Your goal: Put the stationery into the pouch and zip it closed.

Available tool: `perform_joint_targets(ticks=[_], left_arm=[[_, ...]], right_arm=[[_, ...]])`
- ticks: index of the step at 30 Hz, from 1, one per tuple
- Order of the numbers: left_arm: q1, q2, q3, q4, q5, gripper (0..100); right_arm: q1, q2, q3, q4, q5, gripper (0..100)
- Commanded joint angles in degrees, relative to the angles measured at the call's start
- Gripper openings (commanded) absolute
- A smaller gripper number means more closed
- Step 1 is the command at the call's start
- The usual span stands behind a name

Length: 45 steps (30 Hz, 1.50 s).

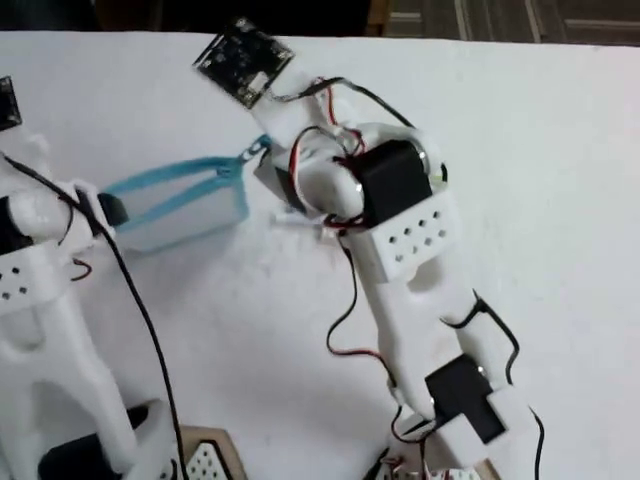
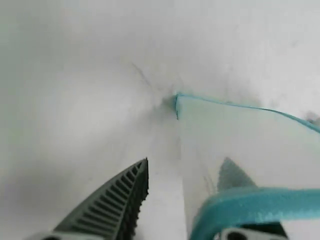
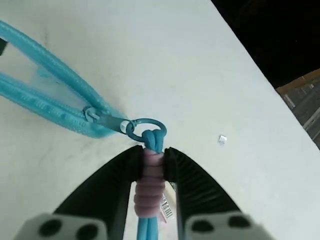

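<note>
White table (image 1: 560, 150) carries a clear, blue-edged pouch (image 1: 190, 215) lying left to right, its zip end pointing right, where the right fingers (image 3: 107, 190) pinch its pull cord (image 3: 150, 182), while the left fingers (image 2: 122, 202) gape astride its left end.

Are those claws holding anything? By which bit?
The right gripper pinches the pull cord of the pouch; the left gripper straddles the pouch's end, grip unclear.

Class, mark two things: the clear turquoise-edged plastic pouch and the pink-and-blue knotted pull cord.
clear turquoise-edged plastic pouch (image 1: 190, 220): high view, clear side panel.
pink-and-blue knotted pull cord (image 3: 150, 184): right wrist view, pink wrapped section.
</note>
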Motion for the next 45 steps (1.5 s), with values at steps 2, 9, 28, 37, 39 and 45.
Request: perform_joint_targets(ticks=[2, 9, 28, 37, 39, 45], left_arm=[[-0.2, -0.1, 1.0, -3.6, 0.1, 1], [-0.4, -0.2, -0.9, -1.7, 0.4, 2], [-6.1, -0.2, -11.9, 5.9, 5.5, 2], [-6.5, -0.4, -11.1, 5.9, 5.6, 2], [-6.5, -0.3, -11.1, 5.9, 5.7, 2], [-6.5, -0.5, -11.0, 5.9, 5.7, 2]], right_arm=[[-0.6, -2.0, -2.3, 0.1, 0.1, 1.7], [-0.8, -2.6, -2.6, 3.9, 1.0, 13.8], [6.5, -10.2, 28.5, 3.6, 28.5, 22.6], [7.4, 17.3, 18.5, -3.5, 32.3, 22.4], [7.4, 24.1, 13.3, -3.4, 32.4, 22.5], [7.0, 42.6, -4.6, -0.9, 32.5, 22.6]])
